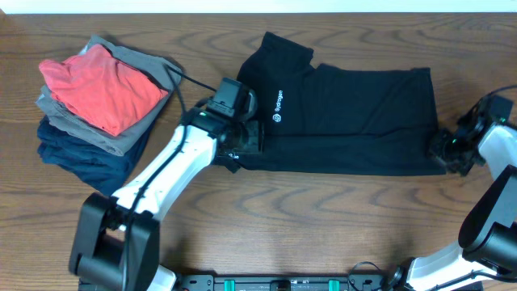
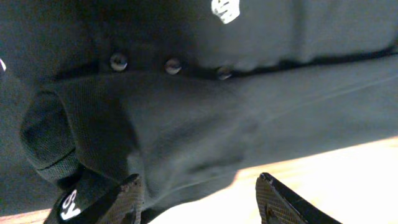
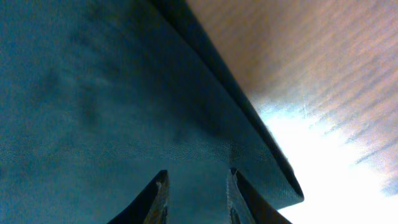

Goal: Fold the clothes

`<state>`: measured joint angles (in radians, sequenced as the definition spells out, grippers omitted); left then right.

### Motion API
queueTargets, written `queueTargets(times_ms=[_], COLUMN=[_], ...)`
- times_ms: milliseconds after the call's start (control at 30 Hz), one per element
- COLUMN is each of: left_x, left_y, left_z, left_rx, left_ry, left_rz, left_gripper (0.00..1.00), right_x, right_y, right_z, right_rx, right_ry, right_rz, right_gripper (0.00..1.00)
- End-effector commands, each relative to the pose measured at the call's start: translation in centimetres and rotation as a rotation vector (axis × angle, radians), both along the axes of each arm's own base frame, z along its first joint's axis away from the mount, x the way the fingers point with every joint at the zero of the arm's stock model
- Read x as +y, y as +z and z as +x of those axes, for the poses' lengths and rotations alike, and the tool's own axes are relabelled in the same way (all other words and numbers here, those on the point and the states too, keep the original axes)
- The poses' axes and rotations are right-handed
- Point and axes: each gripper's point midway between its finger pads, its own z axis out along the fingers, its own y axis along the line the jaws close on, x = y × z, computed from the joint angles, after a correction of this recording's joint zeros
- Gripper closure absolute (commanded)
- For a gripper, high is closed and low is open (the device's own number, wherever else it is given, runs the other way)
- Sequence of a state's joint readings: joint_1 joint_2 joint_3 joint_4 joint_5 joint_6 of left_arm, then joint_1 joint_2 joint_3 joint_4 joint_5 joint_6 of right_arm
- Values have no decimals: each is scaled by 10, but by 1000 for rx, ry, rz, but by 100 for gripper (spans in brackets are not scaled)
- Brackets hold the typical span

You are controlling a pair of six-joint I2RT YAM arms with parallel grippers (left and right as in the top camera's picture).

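Overhead: T-shirt (image 1: pixel 347 121) lies between left claw (image 1: pixel 242 149) and right claw (image 1: pixel 442 150).

Both arms are built of smooth white shells joined by black joints. The left arm (image 1: pixel 179 155) stands on a chunky black base (image 1: pixel 109 246), and a thin black cable (image 1: pixel 194 82) loops off its wrist. The right arm (image 1: pixel 496 145) is built the same way. The left gripper (image 2: pixel 199 199) has dark, wedge-shaped fingers (image 2: pixel 127 199) with finely textured faces. The right gripper (image 3: pixel 196 199) has slim, tapered ones.
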<state>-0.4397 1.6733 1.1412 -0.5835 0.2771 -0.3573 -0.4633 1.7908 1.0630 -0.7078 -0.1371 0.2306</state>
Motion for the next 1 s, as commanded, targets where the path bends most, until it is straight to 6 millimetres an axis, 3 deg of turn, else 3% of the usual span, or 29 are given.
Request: queueTargets(times_ms=[0,167,367,633,800,967], left_x=[18,28,66,90,90,96], left_y=[-29,-33,-19,-24,-35,-47], left_z=[-7,-14,-21,-16,-11,-17], left_rx=[52,97,110,137,116,144], left_ry=[6,20,93,230,246,273], left_rz=[108,129,220,208,176,190], left_gripper=[41,40,41,37,29,30], right_x=[0,-4,-32,-32,-33,-32], right_y=[-13,-34,-37,-38,-38,-38], right_z=[-17,-36,-71,-70,-68,-68], right_rx=[41,71,203,175,169,168], right_ry=[-1,-26,-181,-207,-207,-207], right_rz=[-41,-95,-208,-161,-163,-160], right_gripper=[69,68,71,72,72,72])
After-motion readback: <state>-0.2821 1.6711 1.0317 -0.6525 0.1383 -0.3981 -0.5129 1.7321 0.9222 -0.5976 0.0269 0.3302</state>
